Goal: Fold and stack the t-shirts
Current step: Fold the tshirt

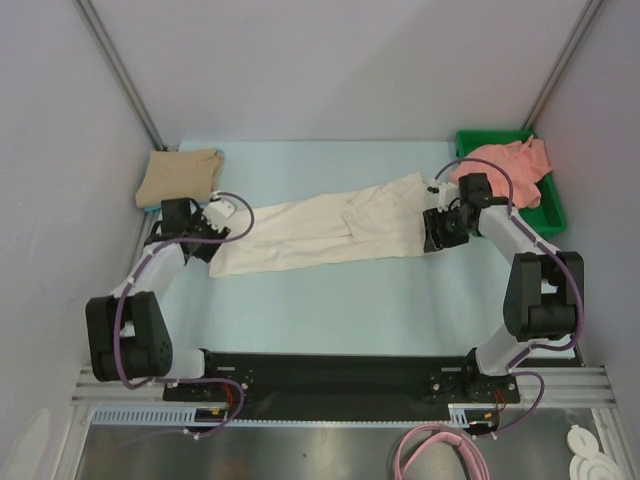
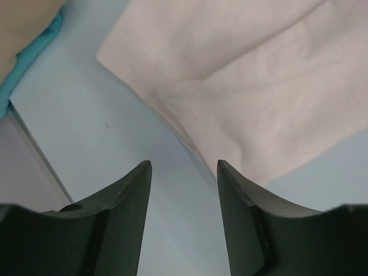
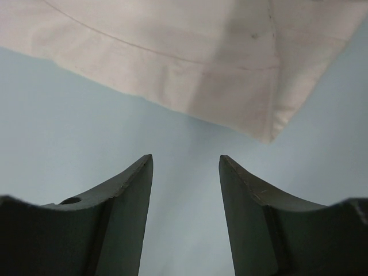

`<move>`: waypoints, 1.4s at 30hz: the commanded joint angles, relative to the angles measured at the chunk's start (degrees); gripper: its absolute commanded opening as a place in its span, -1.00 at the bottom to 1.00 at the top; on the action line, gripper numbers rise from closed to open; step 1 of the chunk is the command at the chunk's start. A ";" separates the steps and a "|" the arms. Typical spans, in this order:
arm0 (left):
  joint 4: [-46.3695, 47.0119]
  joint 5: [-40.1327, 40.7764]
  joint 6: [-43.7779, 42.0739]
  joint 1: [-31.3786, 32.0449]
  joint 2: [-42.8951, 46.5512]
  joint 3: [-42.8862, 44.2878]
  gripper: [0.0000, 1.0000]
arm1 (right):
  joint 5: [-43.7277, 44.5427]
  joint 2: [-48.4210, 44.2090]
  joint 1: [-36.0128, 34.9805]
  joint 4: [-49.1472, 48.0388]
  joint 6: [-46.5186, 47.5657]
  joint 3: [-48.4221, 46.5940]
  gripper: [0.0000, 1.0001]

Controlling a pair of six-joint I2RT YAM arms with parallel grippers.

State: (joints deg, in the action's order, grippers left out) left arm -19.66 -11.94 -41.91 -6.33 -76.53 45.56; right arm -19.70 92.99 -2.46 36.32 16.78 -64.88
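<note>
The pale blue table fills the space between plain light walls. Across its middle lies the cream-white t-shirt, folded lengthwise into a long narrow strip. The strip runs slantwise from near the left arm's wrist up to the right arm's wrist.

At the far right corner sits the green tray. The salmon-pink t-shirt lies crumpled in it, covering most of its far half and spilling over the rim toward the table.

At the far left corner the tan-beige t-shirt rests folded into a compact square. A teal layer shows along its edge in the left wrist view.

The left gripper hangs low over the table at the strip's left end. Its jaws are parted about halfway and hold nothing, and bare table shows between them. The cloth's edge lies just ahead and to the right of its fingers.

The right gripper is parted the same way and is also empty. The shirt's hem and one corner lie ahead of it, beyond a band of bare table.

Both arms rise from a black base plate at the near edge. A pink cable loops on the metal surface in front of the plate.
</note>
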 commanded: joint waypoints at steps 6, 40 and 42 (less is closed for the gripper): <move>6.91 3.95 5.25 -0.44 -16.09 14.98 0.10 | 0.63 -1.32 2.02 0.42 1.07 0.46 0.10; -0.64 -0.97 10.71 -4.31 -38.17 32.49 -0.99 | 3.62 3.60 5.36 -1.07 -1.13 -0.33 0.09; -0.47 -1.06 10.53 -4.40 -38.08 32.13 -0.99 | 4.15 4.30 5.36 -1.16 -1.48 -0.68 0.09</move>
State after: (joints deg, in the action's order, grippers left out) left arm -20.62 -11.38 -30.96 -10.04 -115.31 78.43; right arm -17.02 96.57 2.63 35.81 16.40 -64.49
